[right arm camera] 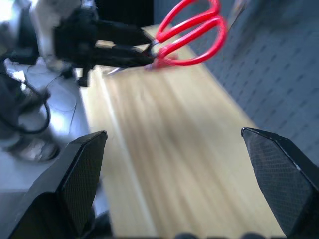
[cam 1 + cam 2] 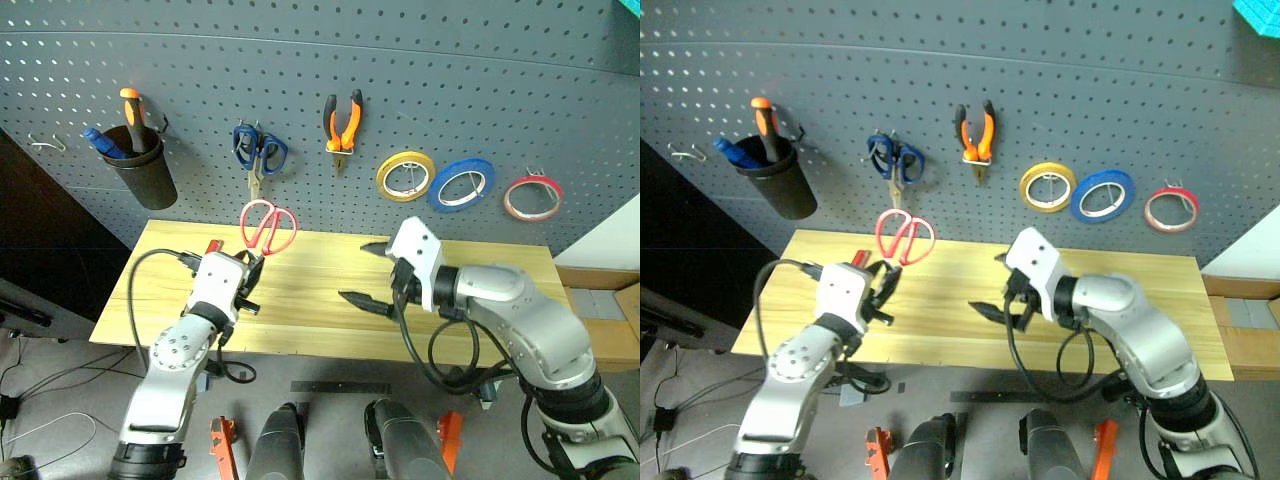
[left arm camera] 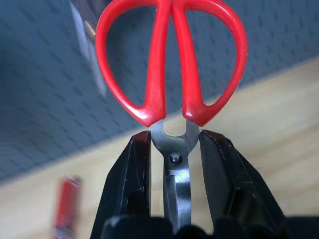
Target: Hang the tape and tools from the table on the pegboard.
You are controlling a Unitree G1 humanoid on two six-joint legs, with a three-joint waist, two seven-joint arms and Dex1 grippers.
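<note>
My left gripper (image 2: 254,264) is shut on the blades of the red-handled scissors (image 2: 268,226), just below the pivot (image 3: 174,158). It holds them above the table (image 2: 320,300) with the handles up, in front of the pegboard (image 2: 400,80). My right gripper (image 2: 365,272) hangs open and empty over the table's middle. The red tape (image 2: 532,197) and the orange-and-black pliers (image 2: 342,122) hang on the pegboard. A red-handled screwdriver (image 2: 213,246) lies on the table behind my left gripper.
Blue scissors (image 2: 258,150), a yellow roll (image 2: 404,175) and a blue roll (image 2: 461,185) hang on the board. A black cup (image 2: 143,165) at the left holds an orange-handled screwdriver. A bare hook (image 2: 45,143) sits at the far left.
</note>
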